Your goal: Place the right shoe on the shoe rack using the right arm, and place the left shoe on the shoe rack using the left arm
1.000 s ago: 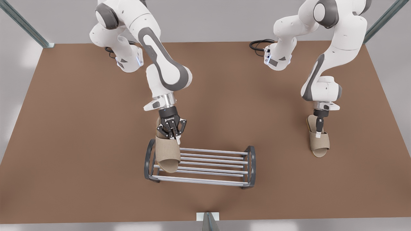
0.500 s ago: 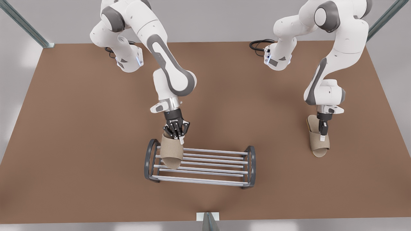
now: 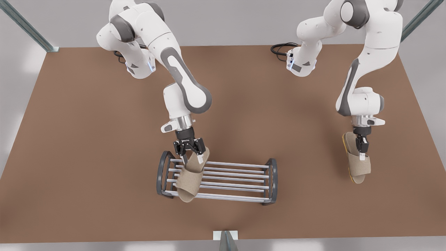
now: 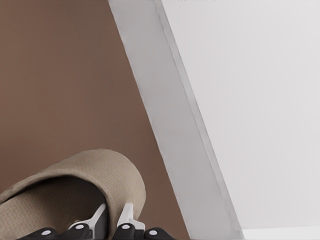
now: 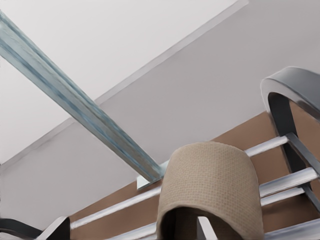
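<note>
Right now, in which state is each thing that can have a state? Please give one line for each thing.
right gripper: open at the right shoe, over the rack.
right shoe: not held, lying across the bars at the front view's left end.
left gripper: shut on the left shoe.
left shoe: held, tilted, yellowish sole edge showing, near the table's edge at the front view's right.
shoe rack: upright on the table; its other end is free.

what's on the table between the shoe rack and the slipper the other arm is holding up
Nothing: in the front view only bare brown table lies between the shoe rack and the left shoe.
</note>
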Controlling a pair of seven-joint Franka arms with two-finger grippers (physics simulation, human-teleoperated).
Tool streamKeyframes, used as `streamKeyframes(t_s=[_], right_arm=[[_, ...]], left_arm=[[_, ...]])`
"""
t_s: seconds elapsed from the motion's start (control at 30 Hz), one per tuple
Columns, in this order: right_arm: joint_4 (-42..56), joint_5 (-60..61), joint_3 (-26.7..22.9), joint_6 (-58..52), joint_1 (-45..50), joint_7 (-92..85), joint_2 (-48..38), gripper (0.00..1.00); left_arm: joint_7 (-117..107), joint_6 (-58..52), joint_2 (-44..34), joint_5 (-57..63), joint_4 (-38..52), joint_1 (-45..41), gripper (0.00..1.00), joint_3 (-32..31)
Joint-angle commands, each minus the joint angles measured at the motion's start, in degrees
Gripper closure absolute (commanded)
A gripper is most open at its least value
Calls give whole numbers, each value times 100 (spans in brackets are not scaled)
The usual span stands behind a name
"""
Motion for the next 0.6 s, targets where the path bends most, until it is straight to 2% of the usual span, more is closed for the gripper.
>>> streamKeyframes(t_s=[0.0,0.03,0.07,0.1,0.17,0.23,0.27,0.3,0.33,0.37,0.4,0.43,0.47,0.5,0.53,0.57], right_arm=[[-99,-249,19,-40,48,1953,-49,1],[-328,-196,414,259,57,1962,-154,1],[-644,-196,441,259,57,1944,-382,0],[-1162,-188,511,259,57,1944,-865,0],[-2077,-12,1003,259,-66,1979,-1920,0],[-2754,-29,1399,233,-839,1489,-2992,0],[-3026,-29,1399,-389,-1488,496,-3388,0],[-3614,-362,1320,-2217,-2622,-603,-3880,0],[-3721,-2591,785,-4622,-3607,-666,-3934,0],[-2976,-4508,-357,-6970,-3854,-132,-3626,0],[-1614,-7293,-737,-8326,-4030,1870,-3389,0],[-891,-9905,-308,-9328,-4056,3910,-3458,0],[-961,-10277,-209,-10471,-4153,4783,-3565,1],[-961,-10435,-491,-10938,-4206,4854,-3582,0],[-611,-10945,-465,-10911,-4258,4844,-3126,0],[970,-10963,-429,-11763,-4495,4547,-2081,0]], left_arm=[[-290,107,-39,-122,41,0,79,-30],[-290,115,-30,-131,41,0,79,-30],[-299,124,-30,-131,41,0,79,-30],[-299,124,-22,-131,41,0,79,-30],[-317,317,-48,-122,68,-9,79,-65],[-554,924,-118,-122,314,-9,79,-329],[-589,1222,-285,-104,331,-9,79,-513],[-589,1591,-601,-95,331,-9,79,-1014],[-589,1618,-768,-95,410,-36,79,-1137],[-896,1636,-777,-104,604,-70,79,-1322],[-1318,1636,-769,-95,893,-106,79,-1568],[-1556,1776,-786,-95,1175,-123,79,-1875],[-1608,2206,-830,-113,1614,-132,79,-2201],[-1644,2848,-856,-113,2010,-167,79,-2429],[-1687,3068,-918,-122,2186,-176,79,-2675],[-1889,3569,-901,-165,2581,-176,79,-2991]])
